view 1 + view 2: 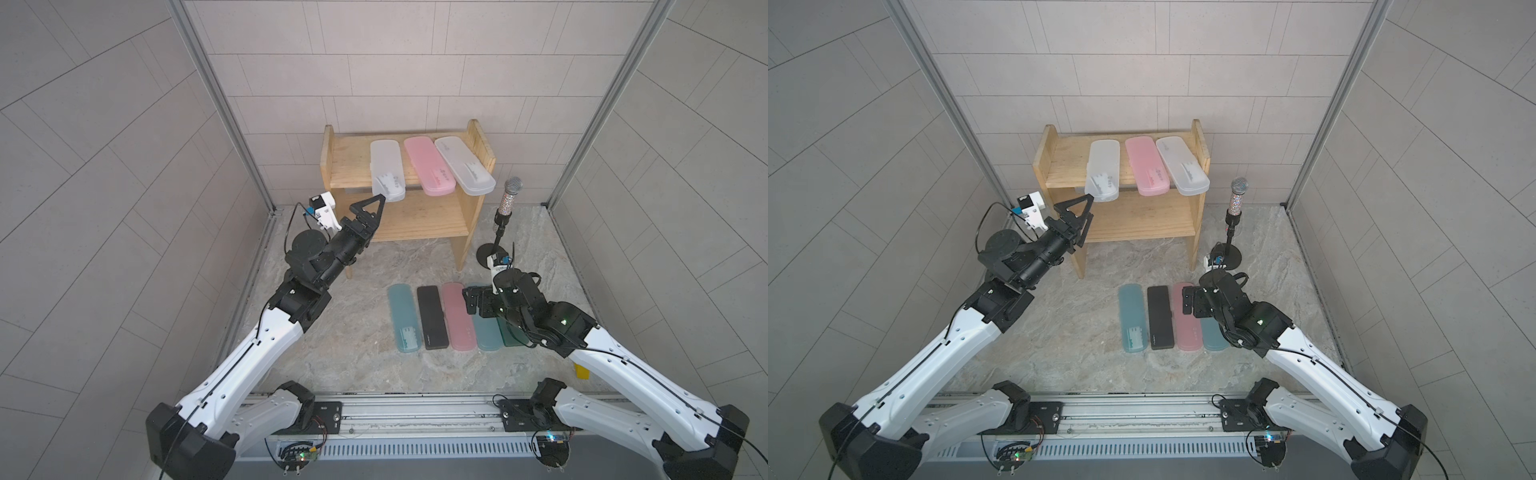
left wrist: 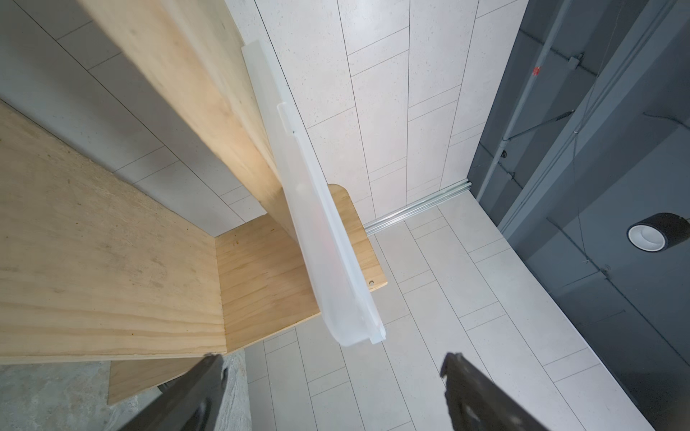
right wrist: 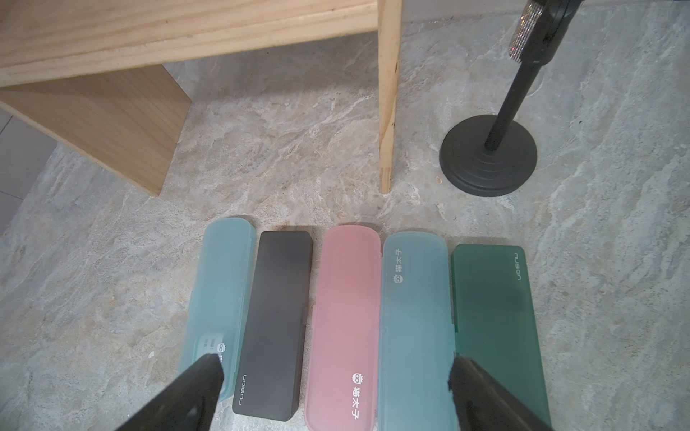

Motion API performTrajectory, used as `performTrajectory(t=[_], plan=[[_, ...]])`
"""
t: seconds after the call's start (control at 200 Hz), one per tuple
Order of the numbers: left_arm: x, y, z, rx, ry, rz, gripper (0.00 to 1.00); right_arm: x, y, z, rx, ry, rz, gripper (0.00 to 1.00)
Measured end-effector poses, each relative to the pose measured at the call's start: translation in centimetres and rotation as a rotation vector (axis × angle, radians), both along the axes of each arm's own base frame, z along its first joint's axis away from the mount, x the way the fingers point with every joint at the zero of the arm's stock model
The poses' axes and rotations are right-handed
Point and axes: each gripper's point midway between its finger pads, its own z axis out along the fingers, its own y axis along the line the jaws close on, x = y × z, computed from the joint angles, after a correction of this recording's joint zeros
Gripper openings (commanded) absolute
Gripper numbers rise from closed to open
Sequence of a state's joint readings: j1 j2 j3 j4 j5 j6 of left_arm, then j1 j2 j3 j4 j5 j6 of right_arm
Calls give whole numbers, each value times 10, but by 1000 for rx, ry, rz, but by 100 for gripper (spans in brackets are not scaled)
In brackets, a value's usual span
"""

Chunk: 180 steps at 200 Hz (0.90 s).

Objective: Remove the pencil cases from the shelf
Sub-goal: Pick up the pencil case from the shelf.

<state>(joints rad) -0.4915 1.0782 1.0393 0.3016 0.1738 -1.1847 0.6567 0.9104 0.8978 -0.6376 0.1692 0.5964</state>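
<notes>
A small two-tier pine shelf (image 1: 349, 166) stands against the back wall. Three pencil cases lie side by side on its top tier: a frosted white case (image 1: 386, 170), a pink case (image 1: 428, 166) and a second frosted white case (image 1: 463, 166). Each lies front to back, its near end overhanging the front edge.

The left gripper (image 1: 380, 203), jaws spread wide and holding nothing, is raised to the overhanging end of the first frosted white case. That end lies just ahead of the fingertips, the case's length running straight away from them. The left arm is much the nearer.

The right gripper (image 3: 334, 364), also spread wide and empty, hovers over five cases laid in a row on the stone-patterned tabletop (image 1: 353, 353): light blue (image 3: 224, 283), black (image 3: 278, 309), pink (image 3: 347, 309), light blue (image 3: 414, 317) and dark green (image 3: 493, 309).

That makes eight cases, three left to remove. One glittery microphone (image 1: 509, 199) stands beside the shelf
</notes>
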Motion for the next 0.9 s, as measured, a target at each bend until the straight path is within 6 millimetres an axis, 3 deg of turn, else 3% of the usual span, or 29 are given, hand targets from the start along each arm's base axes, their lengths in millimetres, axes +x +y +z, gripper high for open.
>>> performTrajectory(t=[0.21,0.36,0.68,0.901], plan=[[15,-2,7,31,-7,37,97,-1,-11,3,-4,0,-13,100],[26,-7,11,51,-11,45,91,-3,-20,12,13,-28,-26,100],[38,-12,-1,67,16,48,75,-4,-26,10,11,-12,-33,100],[38,-11,2,69,6,56,48,-4,-28,9,7,-9,-33,100]])
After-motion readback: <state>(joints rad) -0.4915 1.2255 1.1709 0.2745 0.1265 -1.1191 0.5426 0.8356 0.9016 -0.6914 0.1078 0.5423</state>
